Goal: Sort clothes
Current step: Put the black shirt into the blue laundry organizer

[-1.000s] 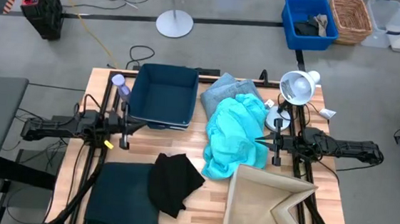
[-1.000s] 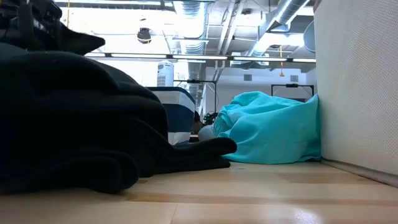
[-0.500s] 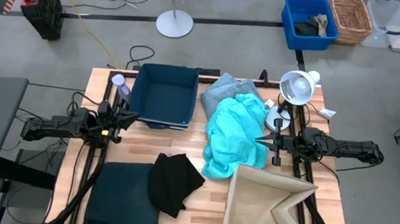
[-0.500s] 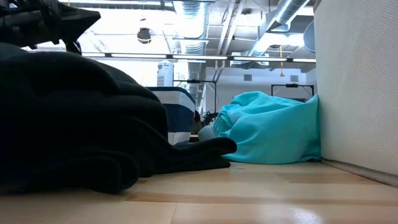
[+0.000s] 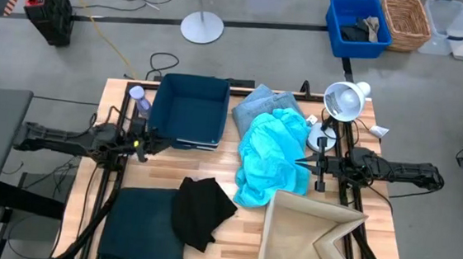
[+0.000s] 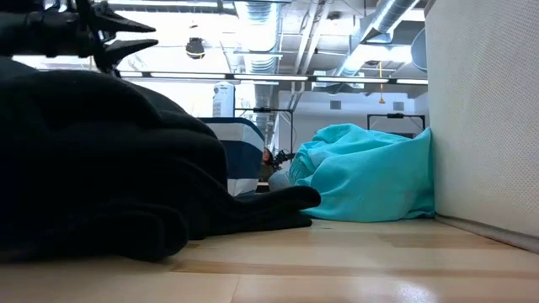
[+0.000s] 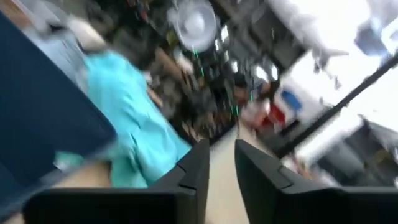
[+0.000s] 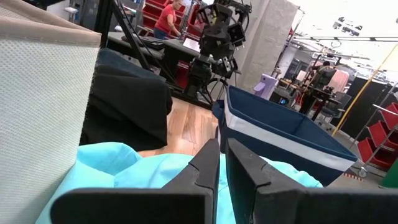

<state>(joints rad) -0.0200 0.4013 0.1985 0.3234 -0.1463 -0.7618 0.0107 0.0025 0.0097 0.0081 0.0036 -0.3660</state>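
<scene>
No text, label, brand, number or sign can be read in any of the views; nothing legible is seen on the clothes, on the bins and boxes, on the bench, or in the room behind it

At upper right of the high view we saw a blue bin (image 5: 358,26) beside a wicker basket (image 5: 406,21) on grey floor (image 5: 245,56).

Soft turquoise cloth (image 5: 272,156), glossy wooden table (image 5: 162,165)
</scene>
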